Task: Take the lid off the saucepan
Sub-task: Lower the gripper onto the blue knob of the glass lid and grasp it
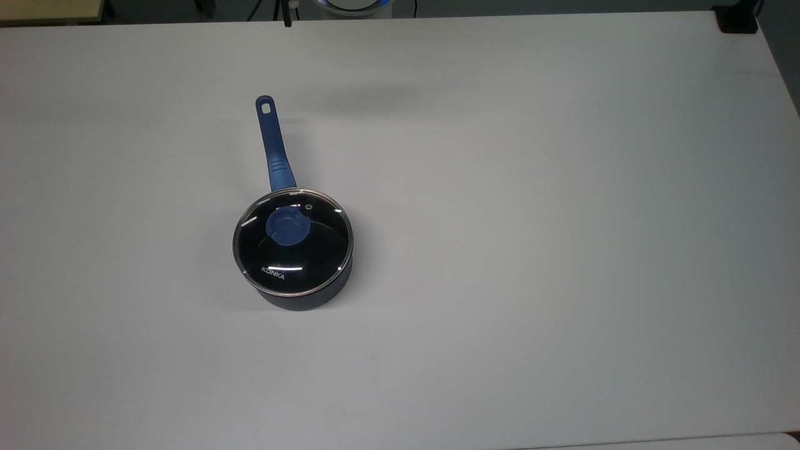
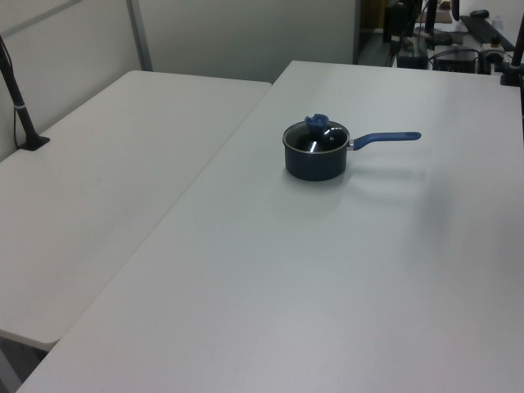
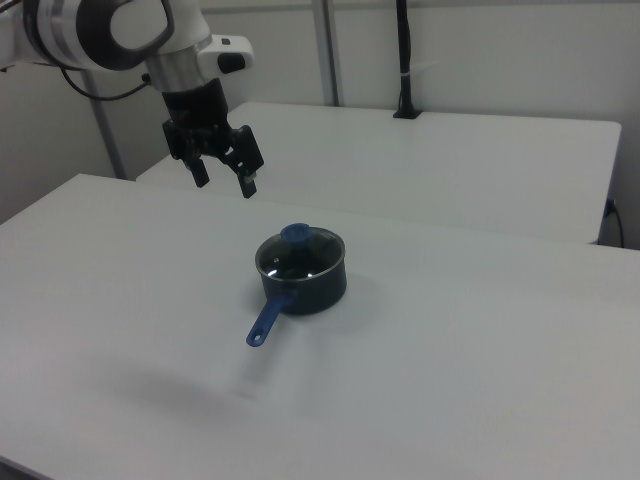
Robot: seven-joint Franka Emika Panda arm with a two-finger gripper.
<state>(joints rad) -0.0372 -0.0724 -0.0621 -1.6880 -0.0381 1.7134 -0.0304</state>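
The glass lid [image 1: 293, 240] with a blue knob sits flat on the dark blue saucepan [image 1: 307, 299]. In the right view the pan is below the fingers [image 3: 200, 172], to their right.

Top view overhead, left and right views oblique, adjacent sides, sharing saucepan [image 1: 294, 250]

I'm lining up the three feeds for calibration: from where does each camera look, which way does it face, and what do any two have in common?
Top view: high above the white table, looking steeply down on the saucepan and its lid; handle points up-frame.
Left view: raised at one table end, facing along it; handle points to the left view's right.
Right view: raised on an adjacent side; handle points toward the camera, and the arm with its open gripper hangs above the table.
Shared: left view and right view both show the blue knob on the seated lid.
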